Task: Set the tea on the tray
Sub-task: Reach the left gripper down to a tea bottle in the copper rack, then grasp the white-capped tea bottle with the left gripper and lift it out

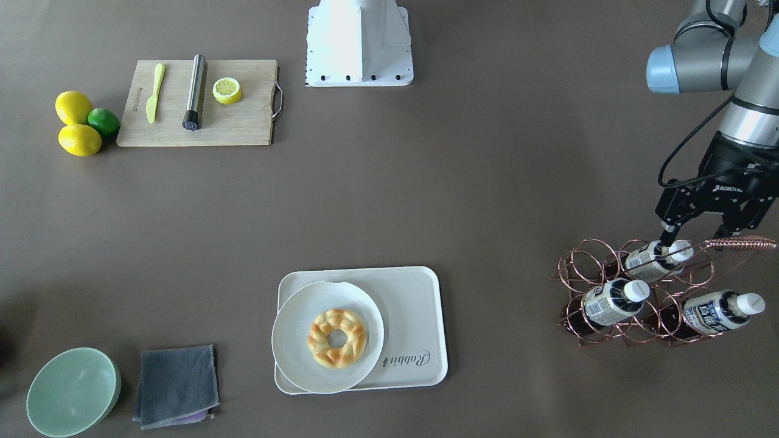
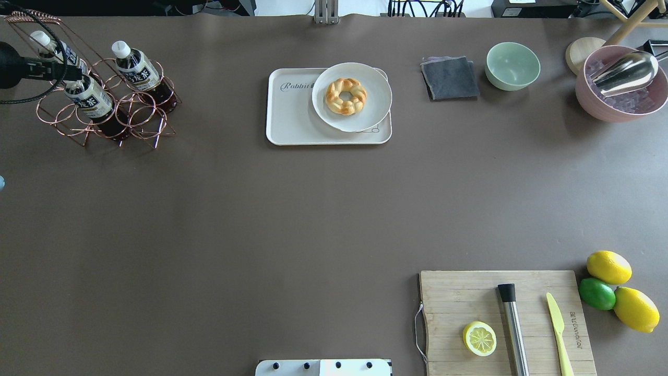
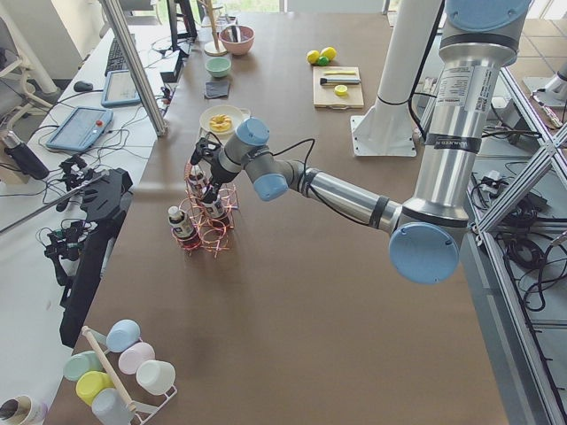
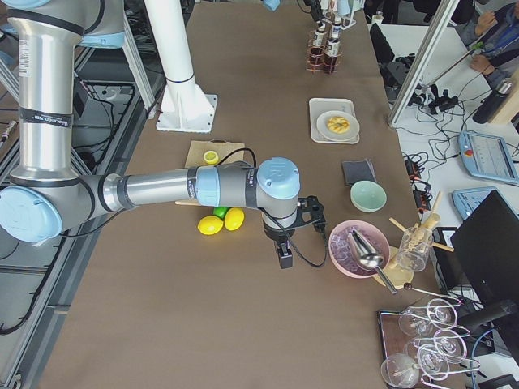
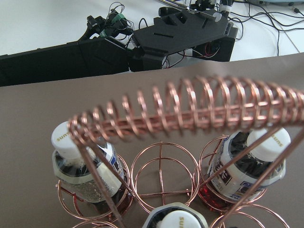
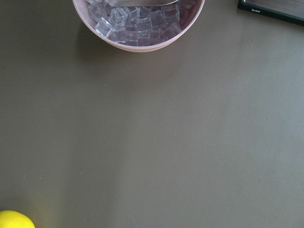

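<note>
Right end effector (image 4: 284, 258) far off by ice bowl (image 4: 336, 235) — opening cannot be told. Tray (image 1: 414, 298) mid-desk, plate (image 1: 292, 316) on one half. Tea (image 1: 648, 261) stands in rack (image 1: 742, 243), well apart from tray, cap (image 1: 683, 249) pointing upward. Left end effector (image 1: 697, 234) — nearer arm — wide open, fingers (image 1: 668, 234) either side of cap, gripping nothing.

We see 1 tea bottle (image 5: 175, 217) cut off at the left wrist view's bottom; the right gripper (image 4: 285, 259) is too small to read its jaws.

table (image 2: 209, 219) — brown, matte; side desk (image 5: 38, 19) — white, cabled; light even
</note>
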{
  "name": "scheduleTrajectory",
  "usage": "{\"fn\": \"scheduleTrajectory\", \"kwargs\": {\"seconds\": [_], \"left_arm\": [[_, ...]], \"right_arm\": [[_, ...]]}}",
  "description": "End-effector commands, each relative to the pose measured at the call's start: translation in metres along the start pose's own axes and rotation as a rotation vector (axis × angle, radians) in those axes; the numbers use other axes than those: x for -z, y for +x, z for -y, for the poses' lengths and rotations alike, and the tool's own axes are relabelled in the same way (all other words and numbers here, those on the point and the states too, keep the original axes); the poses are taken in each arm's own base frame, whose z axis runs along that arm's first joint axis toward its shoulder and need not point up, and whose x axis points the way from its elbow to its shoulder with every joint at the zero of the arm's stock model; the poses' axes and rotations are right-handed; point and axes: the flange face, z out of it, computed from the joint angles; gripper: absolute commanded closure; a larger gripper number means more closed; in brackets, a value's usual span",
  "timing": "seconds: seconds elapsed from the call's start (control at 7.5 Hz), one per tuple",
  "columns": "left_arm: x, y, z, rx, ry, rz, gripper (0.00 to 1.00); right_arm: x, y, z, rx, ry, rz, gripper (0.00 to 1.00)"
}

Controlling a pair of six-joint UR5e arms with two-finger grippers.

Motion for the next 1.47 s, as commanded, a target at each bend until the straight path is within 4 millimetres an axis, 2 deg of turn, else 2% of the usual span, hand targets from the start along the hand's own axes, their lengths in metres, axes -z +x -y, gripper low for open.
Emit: {"fn": "scheduleTrajectory", "kwargs": {"seconds": [0.0, 0.13, 0.27, 0.67, 0.8, 1.07, 1.33], "left_arm": [[-0.005, 0.008, -0.005, 0.008, -0.011, -0.009, 0.46], [-0.004, 0.006, -0.004, 0.005, -0.011, -0.007, 0.91], [-0.003, 0.006, -0.005, 0.005, -0.011, -0.007, 1.0], [0.005, 0.008, 0.002, 0.006, -0.001, -0.014, 1.0], [0.02, 0.007, 0.011, 0.009, 0.012, -0.021, 1.0], [0.069, -0.009, 0.038, 0.01, 0.032, -0.039, 1.0], [0.136, -0.024, 0.061, 0.003, 0.053, 0.001, 1.0]], "right_arm": [[0.001, -0.001, 0.001, 0.008, 0.008, -0.002, 0.0], [0.001, -0.001, 0.0, 0.01, 0.01, -0.003, 0.0], [0.001, -0.001, 0.0, 0.011, 0.011, -0.003, 0.0], [0.001, -0.001, 0.0, 0.011, 0.011, -0.003, 0.0], [0.001, -0.001, 0.0, 0.011, 0.011, -0.003, 0.0], [0.0, 0.0, 0.0, 0.009, 0.01, -0.004, 0.0], [0.0, 0.0, 0.0, 0.01, 0.01, -0.004, 0.0]]}}
